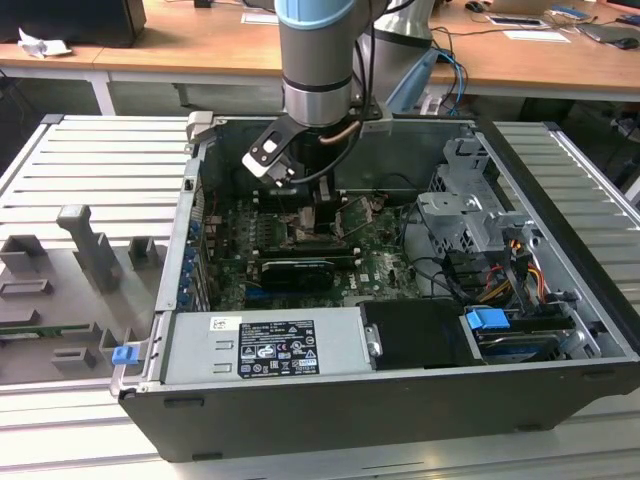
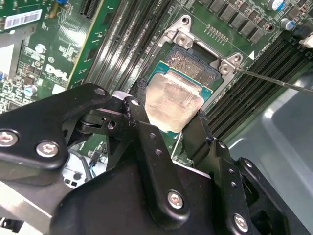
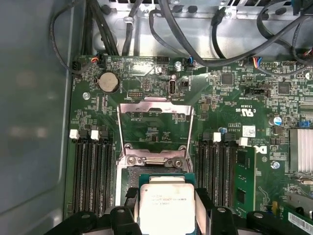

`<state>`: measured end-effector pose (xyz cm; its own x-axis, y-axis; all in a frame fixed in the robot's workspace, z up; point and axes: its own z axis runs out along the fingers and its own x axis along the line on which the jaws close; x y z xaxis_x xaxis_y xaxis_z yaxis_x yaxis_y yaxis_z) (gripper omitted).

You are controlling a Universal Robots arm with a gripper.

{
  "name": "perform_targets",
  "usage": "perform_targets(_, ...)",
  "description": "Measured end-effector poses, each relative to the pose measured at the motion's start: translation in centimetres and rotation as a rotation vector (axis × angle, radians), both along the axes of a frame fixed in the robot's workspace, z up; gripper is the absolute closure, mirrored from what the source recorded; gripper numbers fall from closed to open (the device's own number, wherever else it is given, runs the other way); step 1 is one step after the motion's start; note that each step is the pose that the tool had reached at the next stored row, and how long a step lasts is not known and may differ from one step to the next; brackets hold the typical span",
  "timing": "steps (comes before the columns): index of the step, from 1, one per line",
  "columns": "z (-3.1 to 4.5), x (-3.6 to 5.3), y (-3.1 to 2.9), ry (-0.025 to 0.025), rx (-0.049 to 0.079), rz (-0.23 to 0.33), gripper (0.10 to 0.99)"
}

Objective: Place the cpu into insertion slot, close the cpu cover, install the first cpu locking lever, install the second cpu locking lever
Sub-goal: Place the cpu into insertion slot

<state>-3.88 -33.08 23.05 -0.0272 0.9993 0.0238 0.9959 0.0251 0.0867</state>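
**Second wrist view: gripper [image 2: 166, 120] on cpu [image 2: 173, 100]**

Gripper clenched on two opposite edges of the cpu, silver face up. Cpu lies over the insertion slot [image 2: 188, 63], part of the recess bare beyond it; seated or not, cannot tell. First wrist view: cpu cover [image 3: 156, 105] stands open past the slot, memory slots [image 3: 90, 171] flanking both sides.

The small square cpu [image 2: 175, 100] has a dull, smeared silver-beige metal face. Beside it, the thin silver-grey metal cpu cover [image 3: 154, 107] looks smooth, faintly shiny.
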Motion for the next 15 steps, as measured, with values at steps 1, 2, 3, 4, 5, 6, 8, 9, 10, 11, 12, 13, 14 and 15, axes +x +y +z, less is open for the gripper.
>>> perform_targets(1,-0.14,-0.09,0.06,0.0000,0.000,0.000,0.545)
perform_targets(2,-0.23,-0.16,0.12,0.0001,0.000,0.000,0.545)
perform_targets(3,-0.30,-0.20,0.18,0.0001,0.000,0.000,0.545)
perform_targets(4,-0.40,-0.26,0.27,0.0000,0.001,0.000,0.545)
perform_targets(5,-0.45,-0.29,0.33,0.0001,0.000,0.000,0.545)
perform_targets(6,-0.53,-0.32,0.44,0.0001,0.001,0.000,0.545)
perform_targets(8,-0.73,-0.34,0.65,0.0000,0.001,0.000,0.545)
perform_targets(9,-0.82,-0.34,0.73,0.0000,0.001,-0.003,0.545)
perform_targets(10,-0.90,-0.35,0.81,0.0001,0.001,-0.006,0.545)
perform_targets(11,-1.04,-0.37,0.88,0.0000,0.001,-0.009,0.545)
perform_targets(12,-1.16,-0.38,0.95,0.0000,0.001,-0.011,0.545)
perform_targets(13,-1.24,-0.39,1.00,0.0001,0.001,-0.013,0.545)
perform_targets(14,-1.30,-0.40,1.03,0.0001,0.001,-0.016,0.545)
perform_targets(15,-1.32,-0.40,1.04,0.0001,0.001,-0.018,0.545)
